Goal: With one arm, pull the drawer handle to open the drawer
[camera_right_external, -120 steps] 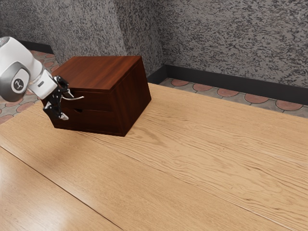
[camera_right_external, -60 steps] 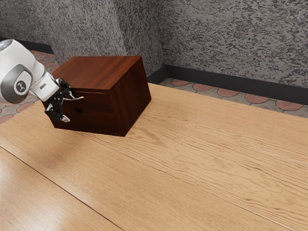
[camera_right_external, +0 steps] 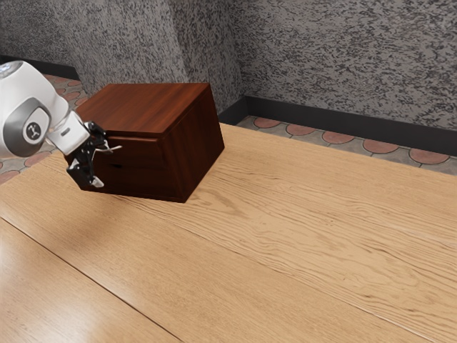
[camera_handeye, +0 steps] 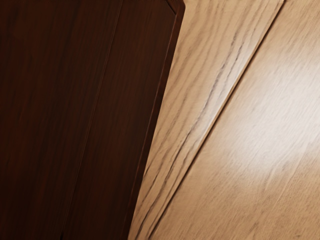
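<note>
Exterior view. Seeing a dark wood cabinet [camera_right_external: 153, 114] standing on a light oak table [camera_right_external: 285, 243], toward the exterior view's upper left, near the table's far edge. Set at an angle: front face toward the exterior view's lower left, one side face toward the right. Reading stacked drawer fronts on that front face, with a thin silver handle [camera_right_external: 111, 147] on the upper drawer [camera_right_external: 139, 150]. Drawer front looks flush with the cabinet face or close to it; can't tell finer than that. White arm [camera_right_external: 32, 118] reaching in from the exterior view's left, grey joint cap facing the camera. Black gripper [camera_right_external: 91, 158] right at the handle, close against the drawer front, low over the table. Can't tell whether clenched on the handle or released: dark parts against dark wood, contact not readable. Behind the table: speckled grey wall [camera_right_external: 343, 50], dark baseboard [camera_right_external: 357, 125], reddish floor tiles [camera_right_external: 378, 146].

Wrist view. Looking straight onto dark wood of the cabinet [camera_handeye: 75, 115], close under the hand. Grain running lengthwise, thin straight lines splitting the surface into panels. Cabinet edge cutting across on a slant, with pale table wood just beside it. Straight plank seam [camera_handeye: 220, 115] in the table running roughly parallel to that edge, apart from it. Soft glare patch [camera_handeye: 265, 145] on the plank past the seam.
</note>
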Available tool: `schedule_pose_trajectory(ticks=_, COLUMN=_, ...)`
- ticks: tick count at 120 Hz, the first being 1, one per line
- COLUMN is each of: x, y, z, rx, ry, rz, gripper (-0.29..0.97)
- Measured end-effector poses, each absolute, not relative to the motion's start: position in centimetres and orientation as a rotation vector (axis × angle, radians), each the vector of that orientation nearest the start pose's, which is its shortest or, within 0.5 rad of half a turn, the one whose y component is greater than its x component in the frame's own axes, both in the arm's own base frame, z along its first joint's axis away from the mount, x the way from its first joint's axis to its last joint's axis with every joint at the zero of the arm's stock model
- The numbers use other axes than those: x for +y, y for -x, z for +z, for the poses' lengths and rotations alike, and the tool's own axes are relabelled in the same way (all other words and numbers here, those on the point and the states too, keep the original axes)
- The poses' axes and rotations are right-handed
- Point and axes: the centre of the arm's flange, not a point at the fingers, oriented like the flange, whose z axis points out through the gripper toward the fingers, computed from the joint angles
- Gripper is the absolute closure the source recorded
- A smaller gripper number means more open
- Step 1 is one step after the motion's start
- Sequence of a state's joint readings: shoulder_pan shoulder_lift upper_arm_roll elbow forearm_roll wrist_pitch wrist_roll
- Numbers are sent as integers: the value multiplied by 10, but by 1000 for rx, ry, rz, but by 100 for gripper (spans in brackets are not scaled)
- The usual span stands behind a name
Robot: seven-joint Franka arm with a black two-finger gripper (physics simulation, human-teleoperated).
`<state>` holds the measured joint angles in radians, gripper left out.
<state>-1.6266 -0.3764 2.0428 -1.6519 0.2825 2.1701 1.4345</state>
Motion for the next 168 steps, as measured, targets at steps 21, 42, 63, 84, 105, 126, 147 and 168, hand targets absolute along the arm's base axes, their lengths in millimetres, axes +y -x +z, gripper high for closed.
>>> schedule_pose_trajectory(ticks=21, x=346, y=-547, z=524, rx=1439, ry=2510, rz=-372, gripper=-2)
schedule_pose_trajectory(ticks=42, x=342, y=-547, z=525, rx=1445, ry=2527, rz=-373, gripper=0)
schedule_pose_trajectory(ticks=63, x=337, y=-541, z=529, rx=1431, ry=2529, rz=-331, gripper=8)
schedule_pose_trajectory(ticks=84, x=339, y=-538, z=529, rx=1427, ry=2535, rz=-319, gripper=-2)
schedule_pose_trajectory(ticks=105, x=338, y=-532, z=531, rx=1416, ry=2544, rz=-325, gripper=8)
schedule_pose_trajectory(ticks=126, x=346, y=-524, z=537, rx=1392, ry=2548, rz=-317, gripper=13)
schedule_pose_trajectory(ticks=147, x=348, y=-520, z=544, rx=1379, ry=2546, rz=-324, gripper=21)
schedule_pose_trajectory(ticks=168, x=345, y=-519, z=548, rx=1371, ry=2549, rz=-335, gripper=17)
